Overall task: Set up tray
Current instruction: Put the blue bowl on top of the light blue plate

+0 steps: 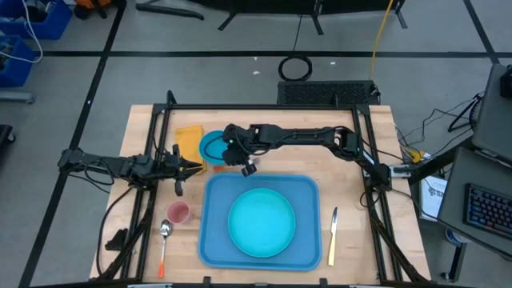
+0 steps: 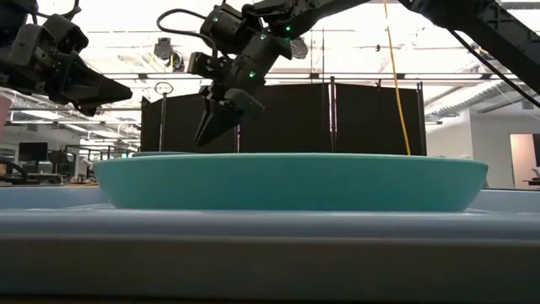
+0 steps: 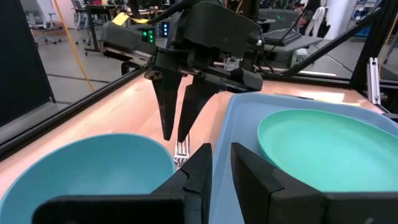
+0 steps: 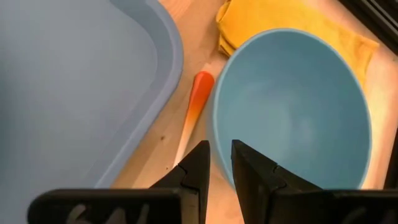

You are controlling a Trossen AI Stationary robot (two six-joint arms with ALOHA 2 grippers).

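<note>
The blue tray (image 1: 210, 240) lies at the table's near middle with a round turquoise plate (image 1: 262, 222) on it. A blue bowl (image 1: 213, 146) stands just beyond the tray's far left corner, beside a yellow cloth (image 1: 190, 140). An orange-handled fork (image 4: 198, 99) lies on the wood between bowl and tray. My right gripper (image 3: 174, 138) hangs slanting down above the fork's metal end, its fingers a narrow gap apart with nothing between them. My left gripper (image 1: 196, 168) waits level at the table's left, narrowly open and holding nothing.
A pink cup (image 1: 178, 212) and an orange-handled spoon (image 1: 164, 240) lie left of the tray. A knife (image 1: 332, 236) lies on the wood to its right. A black frame (image 1: 264, 108) rings the table.
</note>
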